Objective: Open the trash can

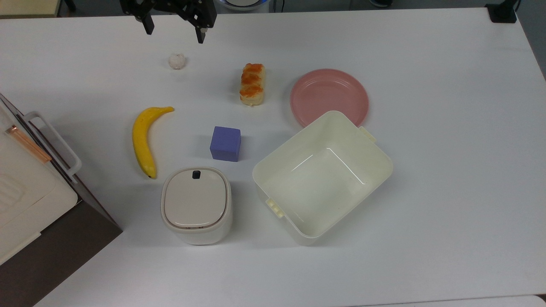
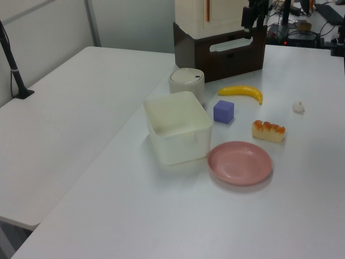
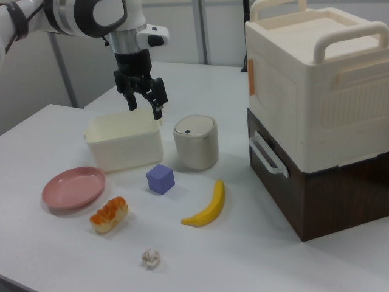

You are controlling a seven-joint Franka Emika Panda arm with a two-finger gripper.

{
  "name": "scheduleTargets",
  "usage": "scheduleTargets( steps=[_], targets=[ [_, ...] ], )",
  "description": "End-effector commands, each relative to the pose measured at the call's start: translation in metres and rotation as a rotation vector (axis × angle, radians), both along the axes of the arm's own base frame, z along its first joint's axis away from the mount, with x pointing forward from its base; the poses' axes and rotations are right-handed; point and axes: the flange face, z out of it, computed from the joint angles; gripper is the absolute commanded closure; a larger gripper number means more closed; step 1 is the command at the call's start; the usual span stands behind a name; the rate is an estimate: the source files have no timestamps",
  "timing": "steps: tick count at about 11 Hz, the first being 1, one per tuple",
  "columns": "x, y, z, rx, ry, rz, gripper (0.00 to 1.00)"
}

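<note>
Banana [image 1: 143, 140] lies at the top view's left, curved, just beside the trash can [image 1: 196, 205], which stands close to that view's lower edge. The can's beige lid [image 1: 194, 201] sits flat and closed, so the task is judged not yet begun. The black button [image 1: 196, 174] is on the lid edge that faces the purple cube [image 1: 225, 143]; the likely opening method is a downward press there, which would explain why the button side faces the open table.

Further right in the top view come the pastry [image 1: 252, 84], the large lidless tub [image 1: 323, 175] and the pink plate [image 1: 329, 96]. The tub's corner overlaps the plate's rim from this angle. A small crumpled white lump [image 1: 176, 61] lies near the far edge.

The gripper [image 1: 175, 32] hangs at the top view's upper edge, well apart from the can. Its fingers are spread wide with nothing between them.

The right view adds height information: the gripper [image 3: 145, 102] is clearly raised above the table, and the can's rounded body [image 3: 196, 142] is visible below the lid. It also shows a cream box on a dark brown base [image 3: 322, 128] rising well above the can on the right view's right, an obstacle to keep clear of on approach. The left view shows the can [image 2: 187, 83] standing between that box and the tub [image 2: 178, 127].
</note>
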Motion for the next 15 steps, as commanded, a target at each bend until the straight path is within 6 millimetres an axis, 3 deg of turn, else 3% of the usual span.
scheduleTargets(
  steps=[1, 15],
  targets=[
    [-0.0061, -0.0012, 0.0101, -0.015, 0.012, 0.068, 0.0],
    [-0.0062, -0.0032, 0.0046, -0.057, 0.022, 0.109, 0.0]
  ],
)
